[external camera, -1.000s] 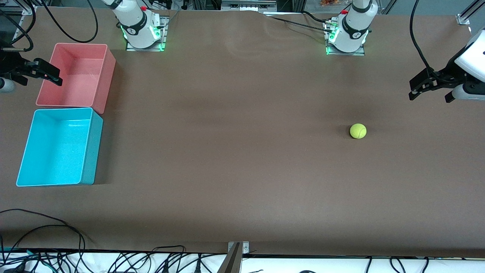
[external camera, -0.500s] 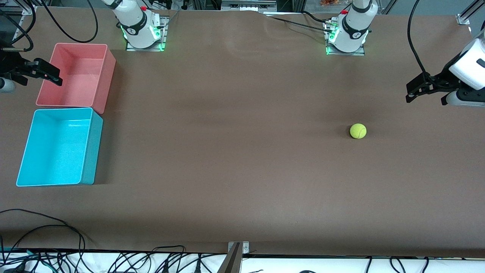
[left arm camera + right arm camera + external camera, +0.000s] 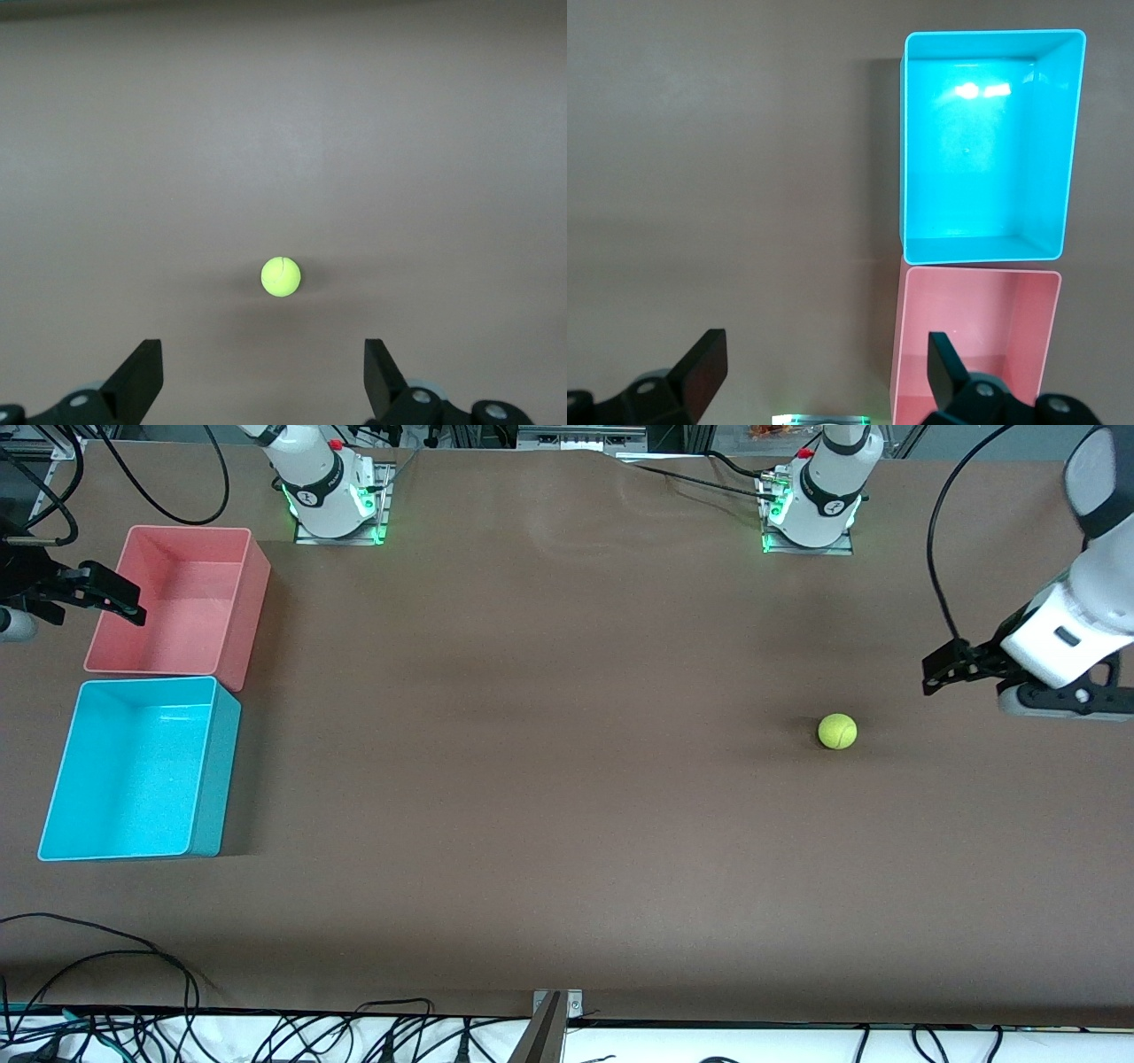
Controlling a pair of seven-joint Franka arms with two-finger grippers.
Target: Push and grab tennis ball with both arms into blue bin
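Note:
The tennis ball (image 3: 836, 731) lies on the brown table toward the left arm's end; it also shows in the left wrist view (image 3: 281, 275). My left gripper (image 3: 941, 669) is open and empty over the table, a short way from the ball on the left arm's end side; the ball lies ahead of its spread fingers (image 3: 142, 376). The blue bin (image 3: 133, 779) stands empty at the right arm's end, and the right wrist view shows it (image 3: 990, 146). My right gripper (image 3: 111, 593) is open and empty, waiting over the pink bin's outer edge.
A pink bin (image 3: 168, 602) stands empty beside the blue bin, farther from the front camera, touching it; it also shows in the right wrist view (image 3: 974, 345). Loose cables (image 3: 106, 957) lie at the table's front edge. The two arm bases (image 3: 332, 500) stand at the back.
My left gripper has come down and moved toward the tennis ball. The ball, the bins and the right arm have not moved.

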